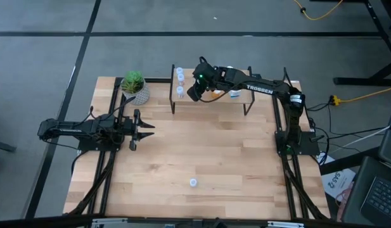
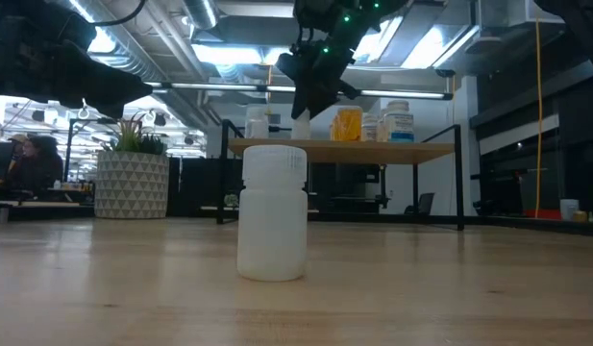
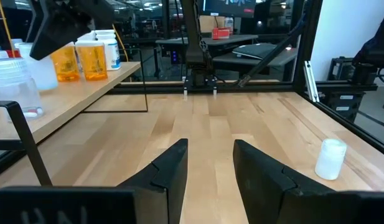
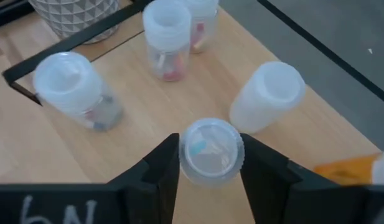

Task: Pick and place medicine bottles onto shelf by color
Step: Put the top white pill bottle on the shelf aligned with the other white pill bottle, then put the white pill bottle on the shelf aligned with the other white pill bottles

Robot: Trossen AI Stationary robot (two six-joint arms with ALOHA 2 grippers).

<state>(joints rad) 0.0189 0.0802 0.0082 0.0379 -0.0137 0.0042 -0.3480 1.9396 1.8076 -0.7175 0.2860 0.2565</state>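
Clear bottle upright, cap skyward, between right gripper fingers above shelf

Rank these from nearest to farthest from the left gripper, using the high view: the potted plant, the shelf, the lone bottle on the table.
From the left gripper:
1. Potted plant, at the table's far-left corner.
2. Shelf, along the far edge.
3. Lone bottle, near the front edge.

- A green plant in a white patterned pot stood at the far left corner of the wooden table.
- A yellow cable lay on the grey floor right of the table.
- A laptop sat low at the right edge.
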